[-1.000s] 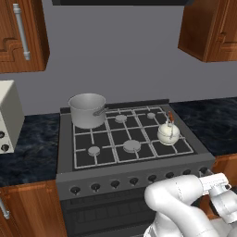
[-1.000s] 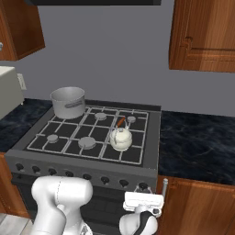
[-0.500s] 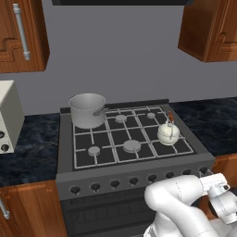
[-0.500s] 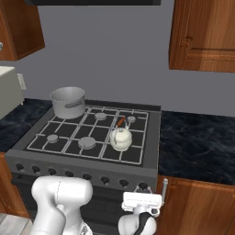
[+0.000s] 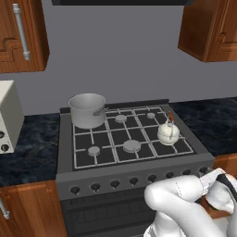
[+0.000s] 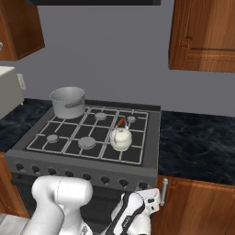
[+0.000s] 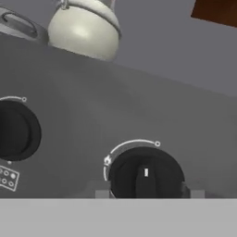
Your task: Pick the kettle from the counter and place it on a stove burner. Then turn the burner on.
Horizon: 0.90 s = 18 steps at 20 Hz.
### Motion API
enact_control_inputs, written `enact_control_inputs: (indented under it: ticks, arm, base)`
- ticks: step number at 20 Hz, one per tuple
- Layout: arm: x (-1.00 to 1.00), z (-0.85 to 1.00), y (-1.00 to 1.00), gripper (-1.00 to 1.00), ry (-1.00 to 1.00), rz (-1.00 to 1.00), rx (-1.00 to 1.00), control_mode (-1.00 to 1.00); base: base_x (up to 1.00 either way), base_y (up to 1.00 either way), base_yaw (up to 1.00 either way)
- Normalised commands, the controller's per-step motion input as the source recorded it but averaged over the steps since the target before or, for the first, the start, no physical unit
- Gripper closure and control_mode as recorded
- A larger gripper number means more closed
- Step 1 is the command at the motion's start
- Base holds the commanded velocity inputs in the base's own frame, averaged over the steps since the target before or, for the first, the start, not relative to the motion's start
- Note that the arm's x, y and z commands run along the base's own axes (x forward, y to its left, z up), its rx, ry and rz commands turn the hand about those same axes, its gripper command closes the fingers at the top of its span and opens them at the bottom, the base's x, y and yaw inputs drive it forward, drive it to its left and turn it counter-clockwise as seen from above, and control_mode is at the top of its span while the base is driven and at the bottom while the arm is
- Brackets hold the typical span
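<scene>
— Cream-white, round: where does the kettle (image 5: 167, 133) sit in the left base view?

— On the stove (image 5: 65, 159), front right of the grate, over a burner, upright, its wire handle with the reddish-brown piece arching above. The steel pot (image 5: 87, 110) stands at the back left, well apart. A small burner (image 5: 94, 150) lies bare at the front left. The dark marbled tabletop (image 5: 213, 125) runs on both sides of the stove. The arm bends low in front of the knob row.

— And from the right base view?

— Same layout: kettle (image 6: 120, 137) on the front right of the grate, pot (image 6: 68, 102) back left, tabletop (image 6: 195, 140) to the right. The hand hangs below the stove's front panel, beside a cabinet handle (image 6: 164, 192).

— What about the hand view?

— It looks straight at the grey front panel. A black knob (image 7: 146, 175) with a white mark is at the bottom centre, a second knob (image 7: 16, 131) at the left. The kettle (image 7: 84, 29) shows above the panel's edge.

— The fingers?

— Whether they are apart or together, I cannot tell; the kettle stands free of them.
</scene>
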Motion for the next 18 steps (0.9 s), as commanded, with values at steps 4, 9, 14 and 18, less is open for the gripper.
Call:
enact_control_inputs:
  ticks: [4,9,14,18]
  arm:
    - [-0.32,-0.54,0.0,1.0,-0.11,0.8,-0.42,-1.0]
    - [-0.25,-0.67,-0.13,1.0,-0.08,0.86,-0.39,-1.0]
    - [-0.33,-0.64,-0.14,1.0,-0.03,0.83,-0.33,-1.0]
    - [-0.06,0.0,-0.05,1.0,-0.04,0.02,0.0,-1.0]
  base:
    - [0.0,0.0,0.0]
    - [0.0,0.0,0.0]
    - [0.0,0.0,0.0]
    - [0.0,0.0,0.0]
